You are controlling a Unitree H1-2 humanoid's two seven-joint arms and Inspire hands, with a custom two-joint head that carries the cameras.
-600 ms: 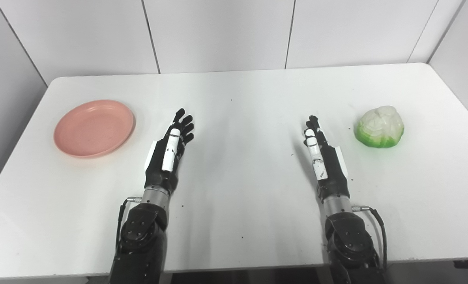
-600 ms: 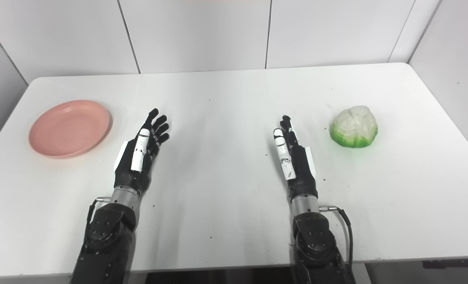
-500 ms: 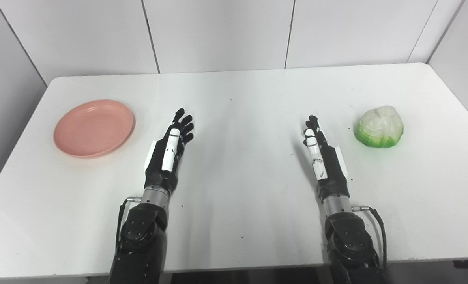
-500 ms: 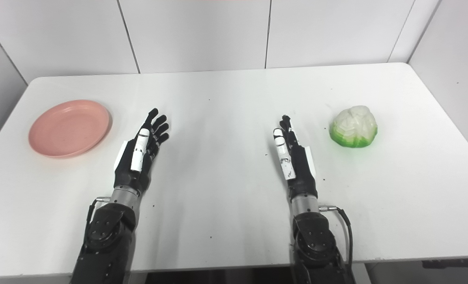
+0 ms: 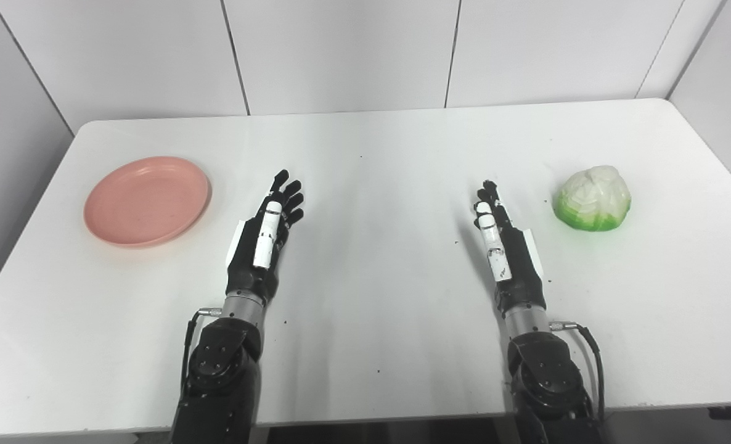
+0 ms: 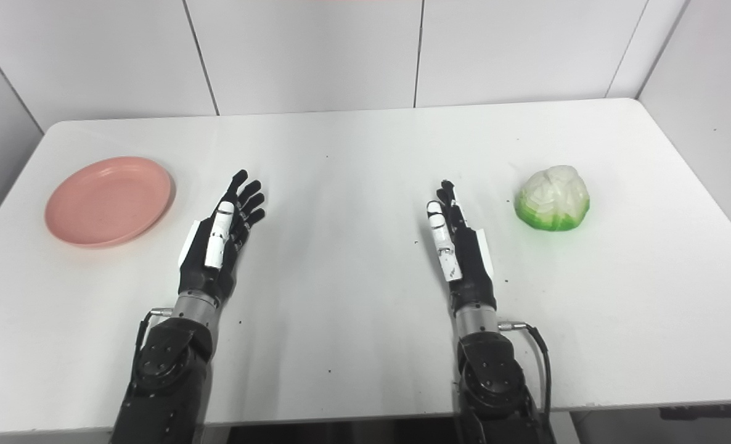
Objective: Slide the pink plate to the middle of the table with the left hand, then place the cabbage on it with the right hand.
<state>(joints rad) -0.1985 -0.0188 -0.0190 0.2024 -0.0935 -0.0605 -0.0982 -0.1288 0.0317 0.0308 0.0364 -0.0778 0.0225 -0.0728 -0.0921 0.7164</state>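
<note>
Presently the pink plate (image 5: 147,201) lies left of the left hand (image 5: 264,237), apart from it and far nearer than the right hand (image 5: 506,250); both hands empty, fingers extended.

Bright, even overhead light washes the white table (image 5: 371,142) nearly to glare, so shadows are faint: a soft one beside each forearm and a greenish tint under the cabbage (image 5: 592,198). Both views are sharp, with no blur.

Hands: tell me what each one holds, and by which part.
Nothing is held. The left hand and right hand are open, apart from the plate and cabbage.
</note>
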